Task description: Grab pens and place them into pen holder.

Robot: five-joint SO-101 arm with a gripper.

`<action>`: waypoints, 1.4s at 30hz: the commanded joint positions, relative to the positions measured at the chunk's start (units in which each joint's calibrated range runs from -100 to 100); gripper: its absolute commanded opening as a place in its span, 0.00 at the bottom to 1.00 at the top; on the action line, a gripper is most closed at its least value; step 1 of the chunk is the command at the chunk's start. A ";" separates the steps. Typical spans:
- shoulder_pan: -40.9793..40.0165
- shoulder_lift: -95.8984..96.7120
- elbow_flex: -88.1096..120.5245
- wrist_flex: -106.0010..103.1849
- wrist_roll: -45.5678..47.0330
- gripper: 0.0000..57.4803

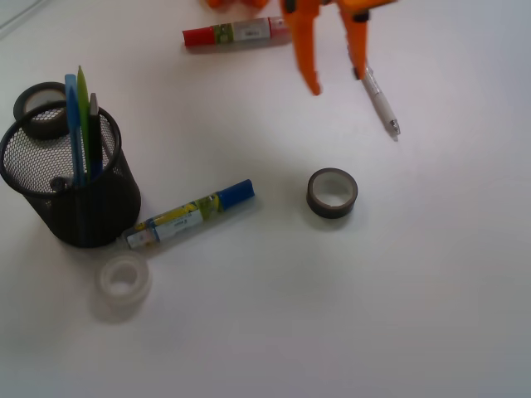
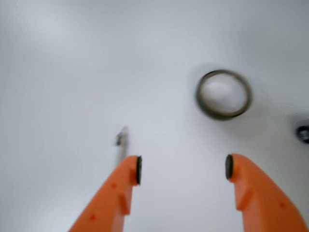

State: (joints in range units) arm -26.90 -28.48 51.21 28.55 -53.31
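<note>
Orange fingers (image 1: 336, 79) hide pen (image 1: 382, 105) top.

Plain white tabletop (image 1: 431, 315), soft even light.

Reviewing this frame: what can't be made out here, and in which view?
- Front view: the gripper is cut off by the top edge; only its orange fingers show.
- Front view: the white pen has its upper end hidden behind one finger.
- Front view: the pen holder mesh hides the lower halves of the pens inside.
- Wrist view: motion blur; only the pen's tip shows beside a finger.
</note>
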 commanded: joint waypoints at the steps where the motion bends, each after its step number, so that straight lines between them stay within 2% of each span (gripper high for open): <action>1: -8.51 -1.39 -0.22 10.73 -5.37 0.31; 8: -19.87 5.83 -5.83 18.25 -10.79 0.31; 15: -23.16 23.60 -15.89 18.08 -11.72 0.31; 22: -21.44 32.27 -19.96 18.08 -9.57 0.31; 31: -15.83 32.35 -20.60 18.17 -5.37 0.31; 42: -11.95 33.88 -33.19 23.42 -0.29 0.31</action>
State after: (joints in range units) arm -40.36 4.88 21.47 51.27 -54.53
